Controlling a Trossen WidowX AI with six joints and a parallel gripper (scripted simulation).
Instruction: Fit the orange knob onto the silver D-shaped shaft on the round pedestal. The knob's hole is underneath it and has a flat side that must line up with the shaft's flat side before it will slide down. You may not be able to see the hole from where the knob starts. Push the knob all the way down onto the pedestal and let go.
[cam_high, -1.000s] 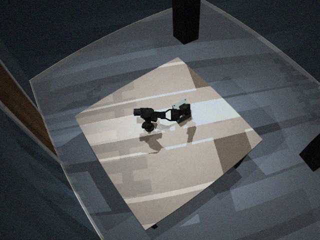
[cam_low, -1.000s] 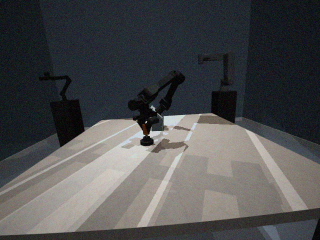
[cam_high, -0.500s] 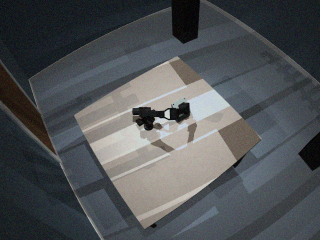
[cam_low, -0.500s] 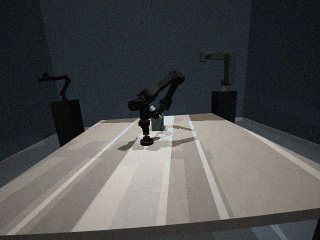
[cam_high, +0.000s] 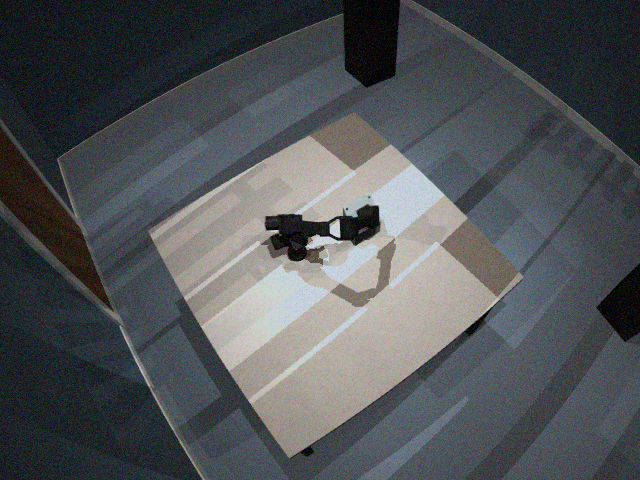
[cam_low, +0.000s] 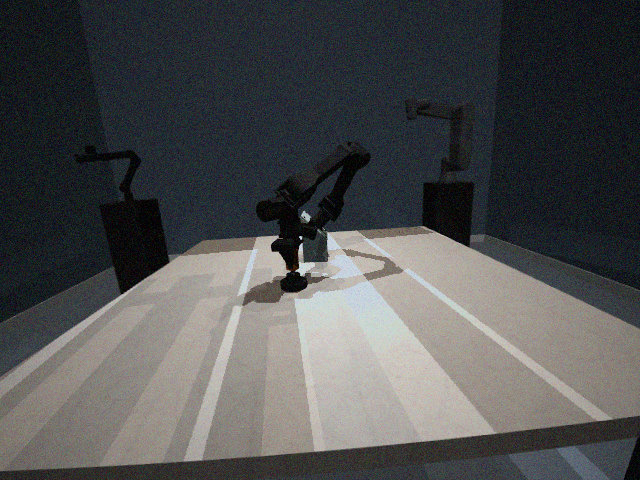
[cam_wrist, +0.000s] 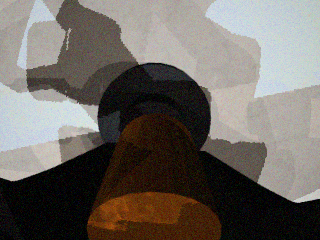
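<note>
Wrist view: the black parallel-jaw gripper (cam_low: 292, 266) (cam_wrist: 155, 156) is clamped on the tapered orange knob (cam_low: 295, 258) (cam_wrist: 155, 165), over the round black pedestal (cam_high: 297, 252) (cam_low: 293, 283) (cam_wrist: 107, 115). Best to twist gently under light downward pressure until the flats align, then push straight down.

Dim room, dark blue-grey walls (cam_low: 289, 93).

Orange knob (cam_wrist: 155, 165) apparently above dark round pedestal (cam_wrist: 112, 102).

We see a pale, light-striped table (cam_high: 392, 330) (cam_low: 413, 361) (cam_wrist: 285, 120) bearing the dark round pedestal (cam_high: 297, 253) (cam_low: 293, 283) (cam_wrist: 111, 120), with the arm's pale base (cam_high: 353, 207) (cam_low: 315, 249) standing near the pedestal.
</note>
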